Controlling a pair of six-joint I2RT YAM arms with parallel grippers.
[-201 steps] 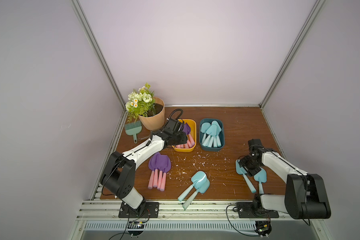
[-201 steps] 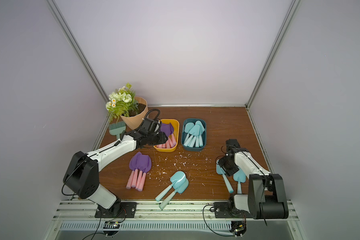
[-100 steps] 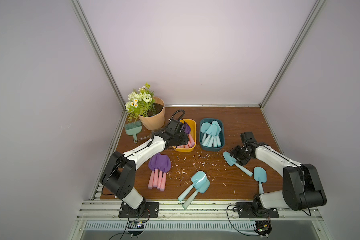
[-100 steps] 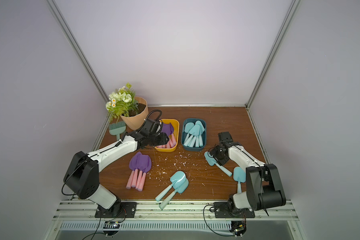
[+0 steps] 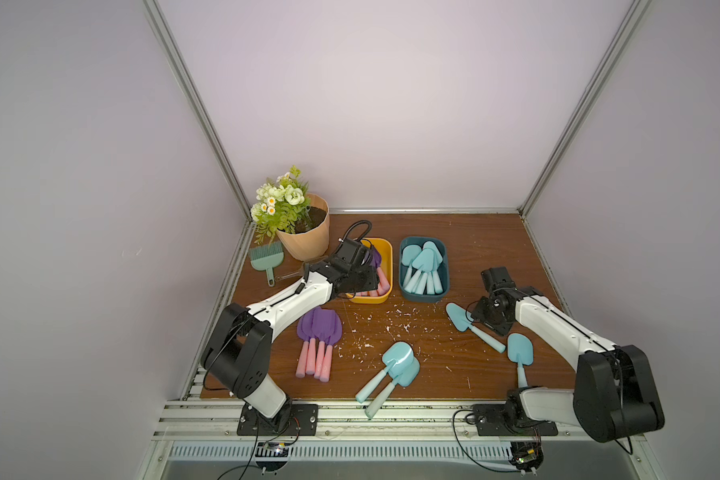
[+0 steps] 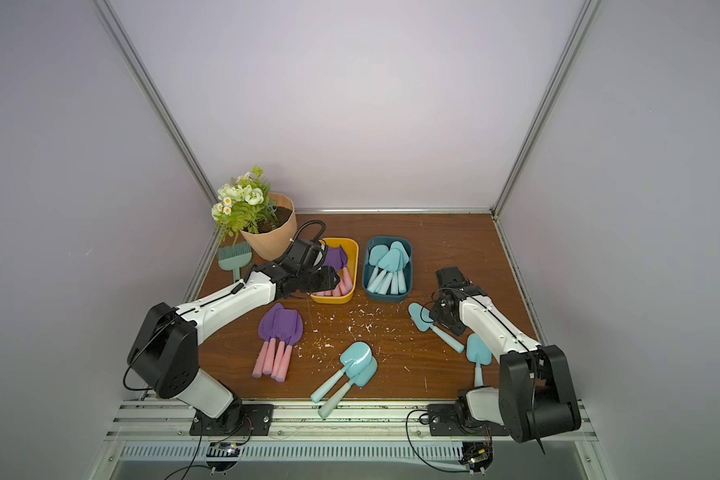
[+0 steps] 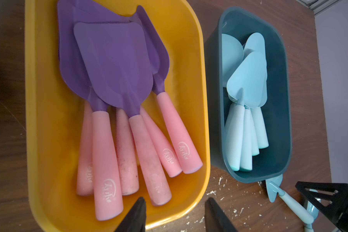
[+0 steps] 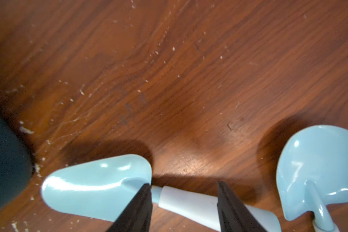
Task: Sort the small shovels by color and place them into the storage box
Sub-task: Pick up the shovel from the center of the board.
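Note:
Several purple shovels with pink handles lie in the yellow box (image 5: 387,249) (image 7: 203,80). My left gripper (image 5: 374,282) (image 7: 175,200) hovers open over its near rim, holding nothing. Several light blue shovels fill the teal box (image 5: 445,253) (image 7: 285,100). My right gripper (image 5: 481,324) (image 8: 183,185) stands open over a light blue shovel (image 5: 457,318) (image 8: 96,184) lying on the table. Its handle runs across under both fingers. Another blue shovel (image 5: 518,347) (image 8: 319,164) lies beside it. Purple shovels (image 5: 319,328) and a blue pair (image 5: 398,361) lie near the front.
A flower pot (image 5: 304,237) and a green hand brush (image 5: 267,259) stand at the back left corner. White crumbs (image 5: 375,324) are scattered over the wooden table between the boxes and the loose shovels. Walls close in on both sides.
My right gripper swung from the front right toward the teal box, and one blue shovel came with it, turning diagonal and leaving its neighbour. The left arm barely moved.

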